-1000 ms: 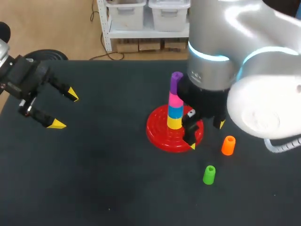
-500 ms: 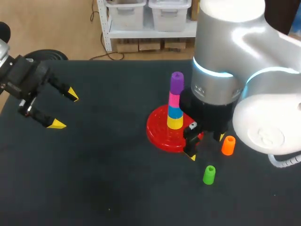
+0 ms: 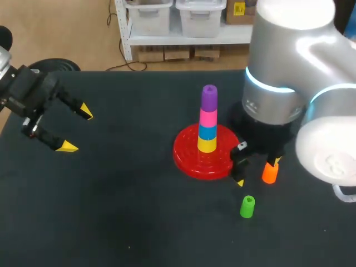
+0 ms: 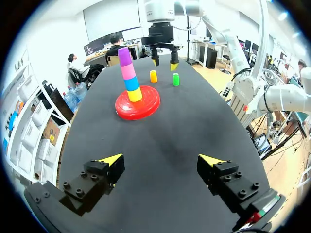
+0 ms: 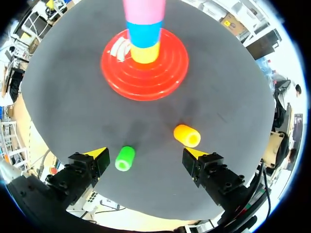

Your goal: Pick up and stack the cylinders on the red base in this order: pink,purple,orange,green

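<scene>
On the far left of the dark table (image 3: 111, 211), the left gripper (image 3: 77, 129) hangs in the air. Its two yellow-tipped fingers are spread wide apart and there is nothing between them. It is well apart from all the toys. Near the middle of the table sits the round red base (image 3: 186, 156). Four cylinders stand on it in one straight tower. The yellow cylinder (image 3: 207, 144) is at the bottom and touches the base. The blue cylinder (image 3: 207, 132) sits on the yellow one. The pink cylinder (image 3: 208, 118) sits on the blue one. The purple cylinder (image 3: 209, 99) is on the very top. The tower stands upright. To the right of the base, the green cylinder (image 3: 247, 206) stands on the table by itself, nearer the front edge. The big silver right arm (image 3: 289, 67) comes in from the right side. The right gripper (image 3: 258, 172) points down just beside the base, with its fingers wide apart and nothing in its grip. The orange cylinder (image 3: 270, 173) stands on the table right by one of its fingers, and I cannot tell if that finger touches it. From the right wrist view, the orange and green cylinders both sit between the two fingers, one close to each tip.
</scene>
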### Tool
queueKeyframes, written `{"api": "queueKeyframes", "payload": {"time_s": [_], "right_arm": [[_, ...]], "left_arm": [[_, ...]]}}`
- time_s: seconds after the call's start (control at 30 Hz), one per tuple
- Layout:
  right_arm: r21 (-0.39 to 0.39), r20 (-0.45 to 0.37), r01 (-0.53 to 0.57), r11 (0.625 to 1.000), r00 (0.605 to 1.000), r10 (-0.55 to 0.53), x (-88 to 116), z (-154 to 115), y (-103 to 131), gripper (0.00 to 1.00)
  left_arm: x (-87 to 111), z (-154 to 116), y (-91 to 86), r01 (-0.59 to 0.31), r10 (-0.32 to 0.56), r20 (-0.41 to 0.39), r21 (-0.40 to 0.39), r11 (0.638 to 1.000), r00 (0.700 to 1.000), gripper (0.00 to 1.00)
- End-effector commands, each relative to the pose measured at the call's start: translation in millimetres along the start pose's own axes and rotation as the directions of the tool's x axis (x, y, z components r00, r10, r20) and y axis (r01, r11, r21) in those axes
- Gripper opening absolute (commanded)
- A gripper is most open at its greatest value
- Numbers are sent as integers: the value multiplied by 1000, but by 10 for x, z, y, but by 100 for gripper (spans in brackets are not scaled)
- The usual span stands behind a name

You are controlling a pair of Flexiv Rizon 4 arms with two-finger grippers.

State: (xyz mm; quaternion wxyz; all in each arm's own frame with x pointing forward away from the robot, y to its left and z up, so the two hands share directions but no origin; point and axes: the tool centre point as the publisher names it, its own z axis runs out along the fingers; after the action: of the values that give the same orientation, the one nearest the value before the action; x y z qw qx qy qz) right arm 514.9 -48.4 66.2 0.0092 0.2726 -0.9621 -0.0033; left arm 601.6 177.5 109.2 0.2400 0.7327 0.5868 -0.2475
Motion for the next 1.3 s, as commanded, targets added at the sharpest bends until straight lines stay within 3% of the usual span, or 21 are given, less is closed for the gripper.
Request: {"api": "queueKeyframes", "payload": {"time_s": [0.03,0.6,1.3], "right_arm": [[-17,6,-11,1000,1000,11,32,42,-139,100],[-43,-32,-61,997,998,60,-90,262,-539,100],[-62,-72,-96,993,993,91,-92,503,-611,100]], "left_arm": [[6,4,-3,-1,1,0,-2,1000,1000,100],[6,4,-3,-1,1,0,-2,1000,1000,100],[6,4,-3,-1,1,0,-2,1000,1000,100]]}}
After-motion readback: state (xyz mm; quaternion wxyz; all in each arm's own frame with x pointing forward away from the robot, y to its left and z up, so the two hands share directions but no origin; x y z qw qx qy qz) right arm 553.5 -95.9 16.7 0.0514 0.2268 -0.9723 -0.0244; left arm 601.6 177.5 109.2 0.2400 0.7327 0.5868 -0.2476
